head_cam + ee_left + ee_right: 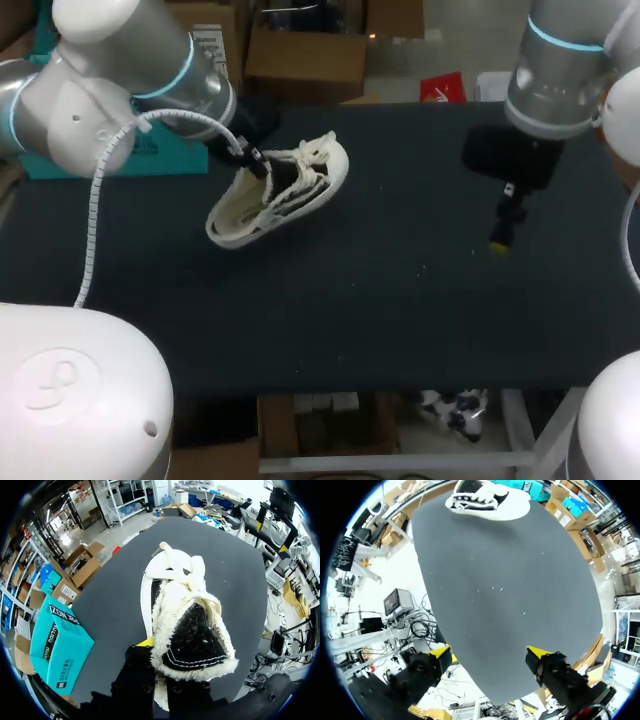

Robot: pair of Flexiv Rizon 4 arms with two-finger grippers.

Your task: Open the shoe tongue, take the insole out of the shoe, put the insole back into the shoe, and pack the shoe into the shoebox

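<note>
A cream shoe [280, 195] with a fleece lining hangs tilted above the dark table, toe and laces [318, 152] pointing to the far right. My left gripper [252, 160] is shut on the shoe's side rim. In the left wrist view the black, fleece-edged tongue [195, 640] lies over one finger of the left gripper [160, 677], with one yellow fingertip [146, 641] showing beside it. I can make out the insole in the shoe. The teal shoebox [57, 650] stands at the table's left edge, partly behind my left arm [120, 90]. My right gripper [489, 655] hangs open above the table's right side, far from the shoe [487, 500].
The dark table top [390, 300] stretches between the shoe and my right gripper [500, 238], with a few pale specks on it. Its front edge [400, 385] runs close to the robot's base.
</note>
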